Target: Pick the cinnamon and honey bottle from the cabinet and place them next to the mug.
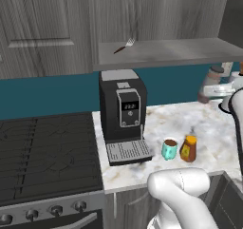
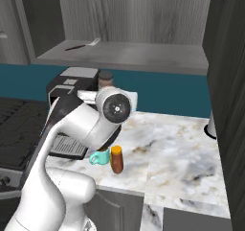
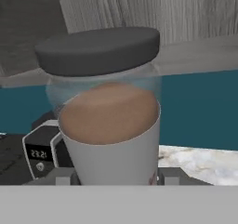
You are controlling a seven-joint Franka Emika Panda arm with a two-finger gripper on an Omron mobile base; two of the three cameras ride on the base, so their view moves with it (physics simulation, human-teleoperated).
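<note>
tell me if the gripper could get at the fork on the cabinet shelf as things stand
Probably not right now. The gripper is shut on the cinnamon jar, so it has no free grasp. The fork itself lies alone on the open shelf, with nothing in front of it.

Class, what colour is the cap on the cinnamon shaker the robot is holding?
Dark grey. The cinnamon cap shows best in the hand view, close up above the brown spice.

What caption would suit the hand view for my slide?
Gripper shut on the cinnamon, grey cap up, with the coffee machine and teal wall behind.
</note>
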